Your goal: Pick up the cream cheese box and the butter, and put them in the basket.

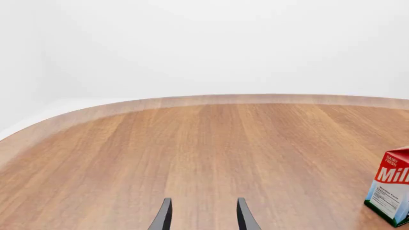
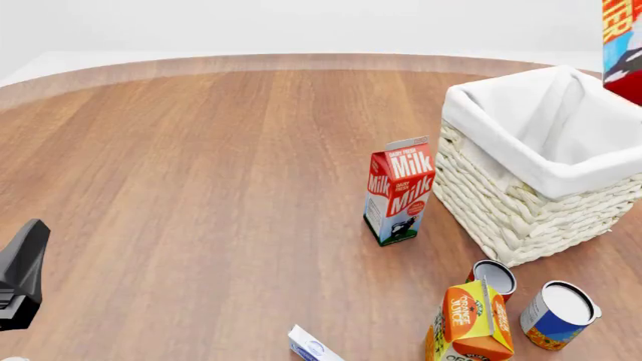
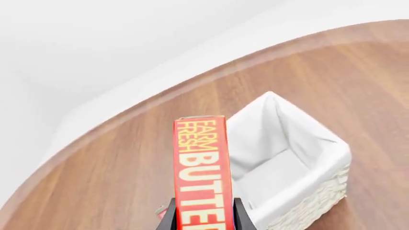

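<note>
The basket stands at the table's right, with the butter in the air above its far right corner. A milk carton stands upright just left of the basket; the cream cheese box lies at the near edge.

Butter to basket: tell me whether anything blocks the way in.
Nothing visible does. The right gripper holds the butter above the table, and the basket below it is open-topped with only its white liner showing inside.
</note>
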Robot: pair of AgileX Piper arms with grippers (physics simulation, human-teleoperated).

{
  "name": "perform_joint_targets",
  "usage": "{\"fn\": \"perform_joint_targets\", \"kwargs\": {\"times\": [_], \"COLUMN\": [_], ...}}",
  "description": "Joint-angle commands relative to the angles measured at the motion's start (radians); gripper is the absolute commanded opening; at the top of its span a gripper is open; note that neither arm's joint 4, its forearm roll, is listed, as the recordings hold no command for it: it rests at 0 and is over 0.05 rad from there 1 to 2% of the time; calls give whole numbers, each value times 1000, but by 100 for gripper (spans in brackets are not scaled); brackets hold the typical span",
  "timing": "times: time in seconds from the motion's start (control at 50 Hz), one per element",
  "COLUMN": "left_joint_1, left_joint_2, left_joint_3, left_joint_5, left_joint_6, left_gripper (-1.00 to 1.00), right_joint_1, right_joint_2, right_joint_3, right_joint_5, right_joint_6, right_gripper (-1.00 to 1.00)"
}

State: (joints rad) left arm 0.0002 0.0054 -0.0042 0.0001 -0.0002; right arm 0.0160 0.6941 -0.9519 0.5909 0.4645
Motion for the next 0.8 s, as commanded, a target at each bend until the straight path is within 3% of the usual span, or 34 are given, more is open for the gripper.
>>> {"fn": "perform_joint_targets", "kwargs": {"times": [0.02,0.48,0.8], "left_joint_1": [0,0,0], "left_joint_2": [0,0,0], "left_joint_3": [0,0,0], "left_joint_5": [0,0,0], "left_joint_6": [0,0,0], "left_gripper": [100,100,100], "right_joint_1": [-22,-10,-24], "right_joint_2": [29,123,102], "right_joint_3": [46,124,156], "right_joint_5": [-53,-200,-203], "right_joint_6": [36,72,93], "right_gripper": [-100,-100,-100]}}
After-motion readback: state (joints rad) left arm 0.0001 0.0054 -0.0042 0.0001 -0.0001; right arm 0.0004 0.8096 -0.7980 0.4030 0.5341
